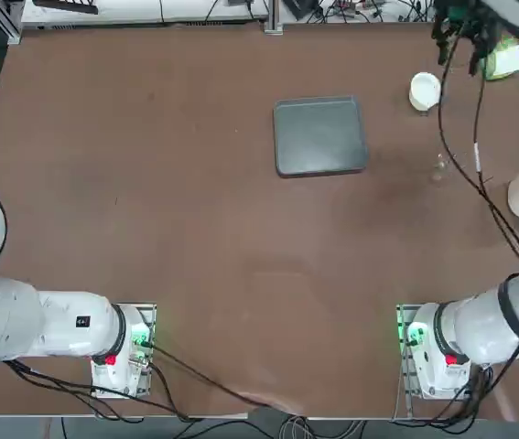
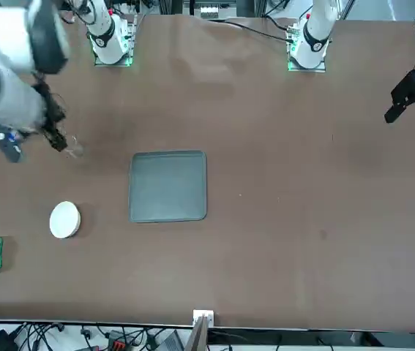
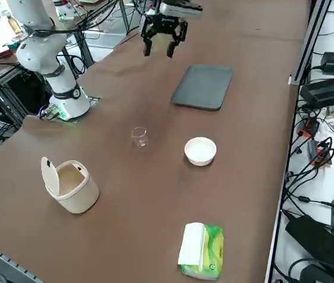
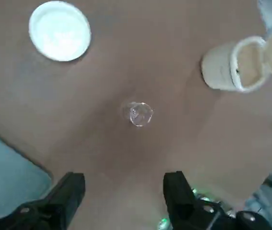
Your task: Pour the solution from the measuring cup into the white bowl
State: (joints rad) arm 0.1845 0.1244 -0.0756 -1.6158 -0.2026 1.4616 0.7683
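The measuring cup (image 3: 139,137), a tiny clear glass, stands upright on the brown table between the white bowl (image 3: 200,151) and the robot's side. In the wrist view the measuring cup (image 4: 138,114) lies well below and just ahead of my right gripper (image 4: 124,191), whose dark fingers (image 4: 71,191) stand wide apart with nothing between them. The white bowl (image 4: 60,31) sits farther off. From overhead, my right gripper (image 1: 460,50) hangs high over the table's far right, near the white bowl (image 1: 425,91) and the measuring cup (image 1: 439,169). The front view shows my right gripper (image 2: 55,137) beside the measuring cup (image 2: 75,148).
A grey tray (image 1: 320,135) lies mid-table, left of the bowl. An off-white cylindrical container (image 3: 69,186) with a flipped-up lid stands near the right edge. A green and white pack (image 3: 202,250) lies at the far right corner. The arm's cable (image 1: 474,174) hangs over the cup area.
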